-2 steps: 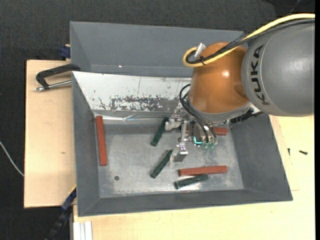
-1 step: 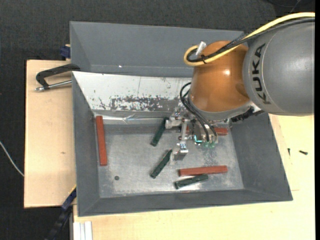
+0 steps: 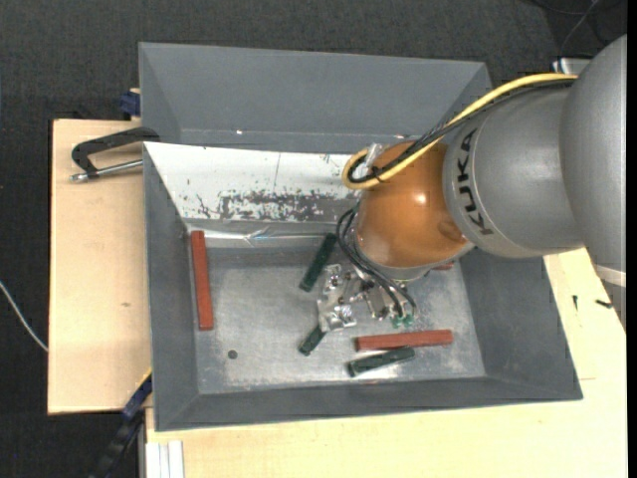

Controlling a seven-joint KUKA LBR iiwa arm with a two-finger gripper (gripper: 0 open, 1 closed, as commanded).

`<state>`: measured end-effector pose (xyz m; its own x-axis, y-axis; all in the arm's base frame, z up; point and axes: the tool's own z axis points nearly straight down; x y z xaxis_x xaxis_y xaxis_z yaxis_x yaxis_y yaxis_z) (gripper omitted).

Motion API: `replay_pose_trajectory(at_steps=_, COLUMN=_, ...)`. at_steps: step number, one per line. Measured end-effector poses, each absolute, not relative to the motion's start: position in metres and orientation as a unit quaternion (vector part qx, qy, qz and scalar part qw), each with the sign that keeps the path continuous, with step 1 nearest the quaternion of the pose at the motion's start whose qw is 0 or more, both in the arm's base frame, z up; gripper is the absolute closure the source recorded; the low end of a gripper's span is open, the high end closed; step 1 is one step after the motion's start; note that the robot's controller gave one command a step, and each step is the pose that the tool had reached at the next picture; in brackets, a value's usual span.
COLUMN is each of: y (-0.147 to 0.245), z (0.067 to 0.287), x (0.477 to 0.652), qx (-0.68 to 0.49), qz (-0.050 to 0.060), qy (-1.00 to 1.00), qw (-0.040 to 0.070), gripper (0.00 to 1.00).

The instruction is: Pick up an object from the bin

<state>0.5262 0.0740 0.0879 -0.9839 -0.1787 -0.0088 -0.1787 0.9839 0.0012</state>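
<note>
Closest to the camera is the robot's thick grey arm [image 3: 537,157], coming in from the right, with the black letters "KUKA" running along its side. A yellow cable [image 3: 468,108] loops over it to the rounded orange cover [image 3: 403,212] at the wrist. Below that hangs the metal pincer [image 3: 341,305], low over the middle of the grey bin [image 3: 299,88]; whether it is open or closed cannot be told. It sits between two dark green sticks: a short one [image 3: 312,342] just beside its lower left, and a tilted one [image 3: 320,260] near its upper left. Near its lower right lie a red stick [image 3: 403,341] and, just below that, another dark green stick [image 3: 380,362]. Well apart, by the left wall, lies a long red bar [image 3: 203,279].
</note>
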Motion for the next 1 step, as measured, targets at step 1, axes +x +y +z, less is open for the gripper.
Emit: replay_pose_trajectory(at_steps=1, y=0.0707, z=0.0779, x=0.5261, qx=-0.089, qz=-0.001, qy=0.996, qw=0.011, gripper=0.00)
